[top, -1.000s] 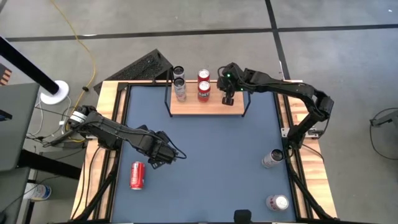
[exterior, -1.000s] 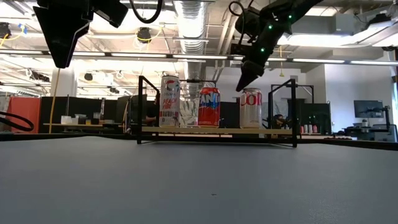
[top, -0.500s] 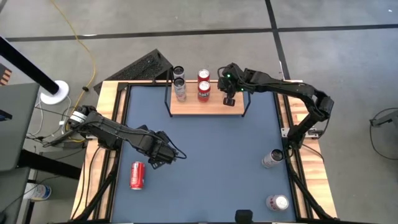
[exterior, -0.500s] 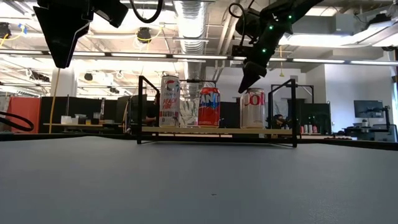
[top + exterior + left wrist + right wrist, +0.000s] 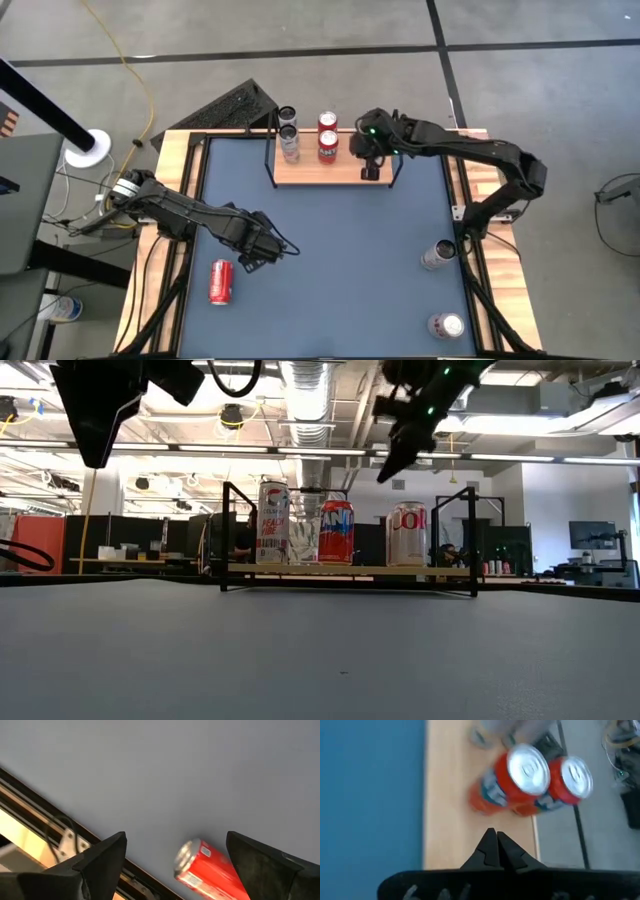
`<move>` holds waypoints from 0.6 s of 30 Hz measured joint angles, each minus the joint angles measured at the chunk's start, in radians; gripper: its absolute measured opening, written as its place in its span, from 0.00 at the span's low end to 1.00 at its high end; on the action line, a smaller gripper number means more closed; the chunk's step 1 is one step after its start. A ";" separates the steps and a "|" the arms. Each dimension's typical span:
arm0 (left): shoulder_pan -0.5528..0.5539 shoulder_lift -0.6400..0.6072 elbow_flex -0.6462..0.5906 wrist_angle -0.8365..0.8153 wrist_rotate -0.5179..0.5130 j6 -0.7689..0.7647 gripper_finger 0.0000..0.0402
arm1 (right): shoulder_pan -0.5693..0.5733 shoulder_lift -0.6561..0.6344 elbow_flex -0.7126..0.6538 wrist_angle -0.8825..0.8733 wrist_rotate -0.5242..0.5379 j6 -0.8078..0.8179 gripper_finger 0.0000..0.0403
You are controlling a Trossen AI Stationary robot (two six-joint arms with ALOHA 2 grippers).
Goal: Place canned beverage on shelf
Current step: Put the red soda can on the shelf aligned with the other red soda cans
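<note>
The shelf [image 5: 310, 176] stands at the table's far edge, and it also shows in the low view [image 5: 340, 571]. A silver can with red letters [image 5: 407, 533] stands upright on its right end; my right arm hides it in the high view. My right gripper [image 5: 385, 470] is shut and hangs empty above and left of that can's top, as its wrist view [image 5: 493, 842] shows. My left gripper [image 5: 262, 250] is open and empty above the table's near left. A red can [image 5: 220, 281] lies on its side below it, a little toward the near edge, and shows between the fingers in the left wrist view [image 5: 210, 870].
More cans stand on the shelf: a white one [image 5: 273, 523], a clear one [image 5: 305, 530] and two red ones, both showing in the right wrist view. Two silver cans [image 5: 438, 255] [image 5: 447, 326] stand by the table's right edge.
My right gripper has gone up from the top of the silver can and a little toward the table's near edge, its fingers shut. Before that the can slid slightly toward the shelf's right end and turned a little about its axis. It stays upright on the board.
</note>
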 joint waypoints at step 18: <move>-0.159 0.000 -0.088 -0.006 0.235 -0.519 0.82 | 0.252 -0.212 -0.162 -0.111 -0.034 0.243 0.00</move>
